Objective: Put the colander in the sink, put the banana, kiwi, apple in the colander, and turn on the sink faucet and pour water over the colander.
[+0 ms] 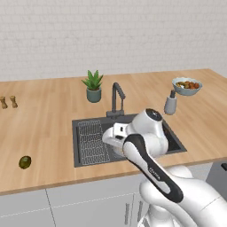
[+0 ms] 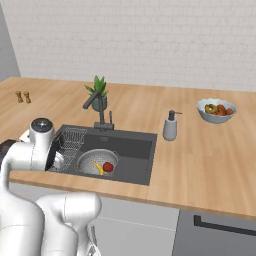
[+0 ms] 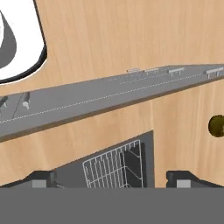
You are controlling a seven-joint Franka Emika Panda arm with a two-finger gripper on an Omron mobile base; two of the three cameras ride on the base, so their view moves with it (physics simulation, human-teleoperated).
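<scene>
From the left base view, the kiwi [image 1: 25, 162] lies alone on the counter [image 1: 44, 119], well left of the sink [image 1: 88, 157]. From the right, the colander [image 2: 98, 162] sits in the sink, holding the banana [image 2: 98, 168] and apple [image 2: 108, 166]. In my hand view, my pincer [image 3: 112, 178] is spread wide, grasping nothing, above the wire rack [image 3: 114, 168]; the kiwi lies far right.

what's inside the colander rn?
In the right base view the colander, sitting in the sink, holds the banana and the apple. No kiwi in it. The colander floor around the fruit is visible.
</scene>
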